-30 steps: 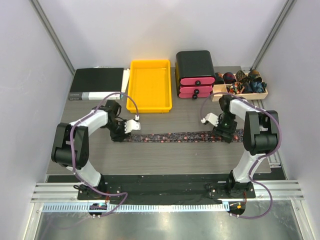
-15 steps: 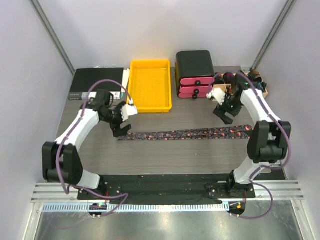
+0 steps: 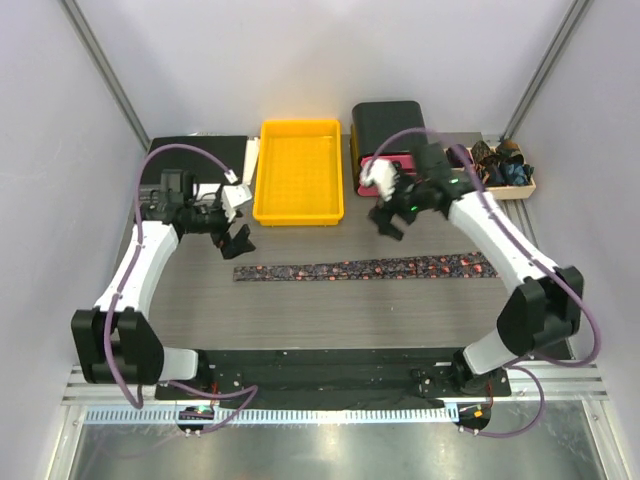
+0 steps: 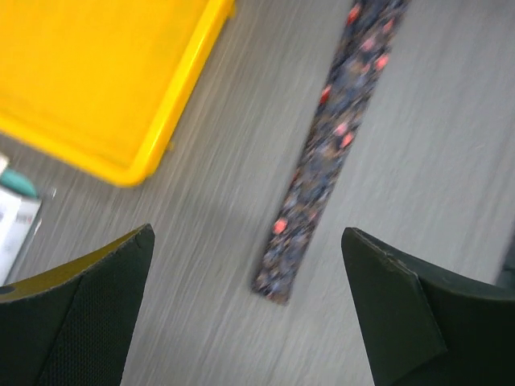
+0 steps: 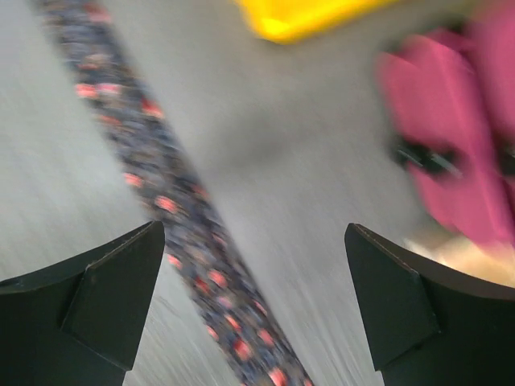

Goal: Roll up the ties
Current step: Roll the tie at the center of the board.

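One tie lies flat and unrolled on the surface, stretched left to right, its length running just near of the yellow tray and the pink drawers. Nothing touches it.

The left tool hangs above the surface by the near left corner of the tray, a little far of the tie's left end. Its fingers stand wide apart and hold nothing – in the left wrist view the tie's blunt end shows on the surface between them, clear of both.

The right tool hangs in front of the drawers, far of the tie's middle. It too is spread fully and empty; its wrist view, blurred, shows the tie crossing the surface under the left finger and a pink drawer front at the right.

At the far right corner sits a wooden box of dark bundles – too small to tell what they are.
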### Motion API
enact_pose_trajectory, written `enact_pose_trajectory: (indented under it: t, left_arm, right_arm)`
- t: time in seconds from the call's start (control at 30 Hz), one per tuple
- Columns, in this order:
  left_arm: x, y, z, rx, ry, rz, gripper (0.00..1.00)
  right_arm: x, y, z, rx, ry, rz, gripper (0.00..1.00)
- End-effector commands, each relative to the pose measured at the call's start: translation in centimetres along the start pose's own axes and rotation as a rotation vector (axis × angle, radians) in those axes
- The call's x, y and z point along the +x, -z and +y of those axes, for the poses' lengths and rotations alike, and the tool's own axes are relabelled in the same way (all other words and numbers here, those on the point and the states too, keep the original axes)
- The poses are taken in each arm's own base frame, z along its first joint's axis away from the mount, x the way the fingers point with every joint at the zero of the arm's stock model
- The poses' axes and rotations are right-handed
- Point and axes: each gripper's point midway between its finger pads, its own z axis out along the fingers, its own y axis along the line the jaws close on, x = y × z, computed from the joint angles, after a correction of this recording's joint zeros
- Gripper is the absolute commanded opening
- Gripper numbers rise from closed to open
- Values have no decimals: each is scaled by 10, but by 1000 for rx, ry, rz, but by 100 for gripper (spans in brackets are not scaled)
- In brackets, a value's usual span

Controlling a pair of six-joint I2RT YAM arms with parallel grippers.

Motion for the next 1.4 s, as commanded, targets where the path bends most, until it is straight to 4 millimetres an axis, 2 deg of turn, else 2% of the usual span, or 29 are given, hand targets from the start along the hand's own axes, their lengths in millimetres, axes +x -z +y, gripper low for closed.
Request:
enact_pose_trajectory:
  t: [0.0,0.03,0.1,0.13,0.2,0.23,0.27,0.33,0.37,0.4,0.43,0.47,0.5,0.57,0.6,0.73,0.83,0.9,1.1,1.17,1.23,1.37]
  left_arm:
    - [57,6,11,0,-129,59,97]
    - [67,4,4,35,-162,76,97]
    - [87,-4,-8,95,-210,96,93]
    - [94,-7,-10,112,-222,106,91]
    - [114,-16,-17,178,-249,127,84]
    - [119,-18,-15,183,-246,136,82]
    - [121,-21,-12,183,-242,138,77]
    - [133,-27,-10,215,-231,155,73]
    - [135,-29,-8,223,-232,161,72]
    - [138,-31,-7,230,-248,166,71]
    - [145,-32,-9,254,-255,185,71]
    - [148,-32,-7,252,-263,196,71]
    - [151,-32,-5,249,-265,206,71]
    - [160,-32,-7,276,-278,239,71]
    - [163,-32,-6,279,-282,250,71]
    - [175,-33,-4,278,-304,289,71]
    - [179,-34,-7,292,-309,295,69]
    - [180,-34,-10,308,-324,310,68]
    - [180,-39,-19,327,-324,332,67]
    - [172,-47,-23,334,-340,346,69]
    - [158,-49,-21,307,-327,310,75]
    - [135,-54,-24,293,-292,271,81]
  right_arm:
    - [8,-50,55,-134,5,49,100]
    - [2,-60,70,-165,5,44,100]
    - [-3,-82,82,-222,-42,42,92]
    - [-20,-86,92,-275,-131,9,85]
    - [-39,-98,103,-325,-248,-29,78]
    - [-46,-107,109,-363,-373,-29,69]
    - [-64,-113,115,-397,-414,-76,65]
    - [-74,-124,126,-439,-575,-75,57]
    - [-93,-130,126,-449,-606,-146,53]
    - [-100,-134,128,-455,-644,-169,45]
    - [-102,-138,137,-469,-758,-161,42]
    - [-118,-143,132,-455,-763,-237,40]
    - [-128,-146,144,-471,-783,-249,33]
    - [-137,-160,151,-465,-863,-264,25]
    - [-139,-167,162,-480,-881,-248,22]
    - [-142,-194,181,-482,-985,-231,16]
    - [-127,-214,193,-469,-1017,-189,14]
    - [-107,-221,198,-457,-1043,-142,13]
    - [-51,-222,202,-396,-1082,-40,12]
    - [-39,-220,199,-392,-1111,-20,12]
    - [-26,-216,200,-387,-1118,8,12]
    - [0,-206,190,-364,-1130,60,11]
